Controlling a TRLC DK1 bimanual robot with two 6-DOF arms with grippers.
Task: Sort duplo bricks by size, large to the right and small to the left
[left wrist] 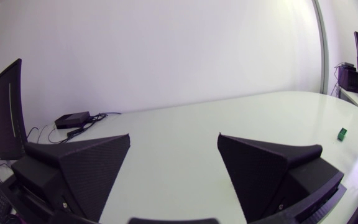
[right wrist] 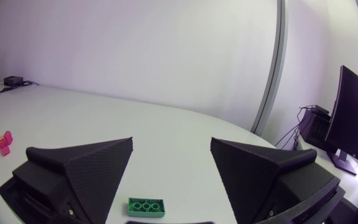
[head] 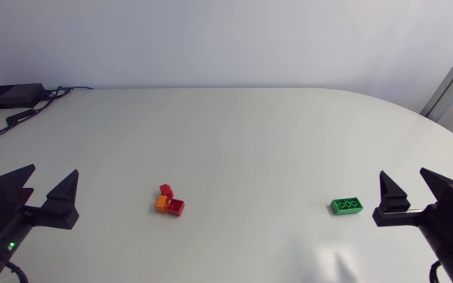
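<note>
Nearest, the left gripper (head: pixel 53 171) and the right gripper (head: pixel 403 174) sit at the side edges of the white table (head: pixel 242 134), each with its fingers spread wide and nothing between them. A large green brick (head: pixel 346 206) lies flat, studs down, just beside the right gripper. Left of the middle, three small bricks (head: pixel 170 201), two red and one orange, huddle touching. At the far left corner rests a black box (head: pixel 12 95) with cables.

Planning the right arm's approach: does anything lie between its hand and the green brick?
Nothing: in the head view only bare white tabletop separates the right arm's matte black hand from the green rectangular plastic brick.
</note>
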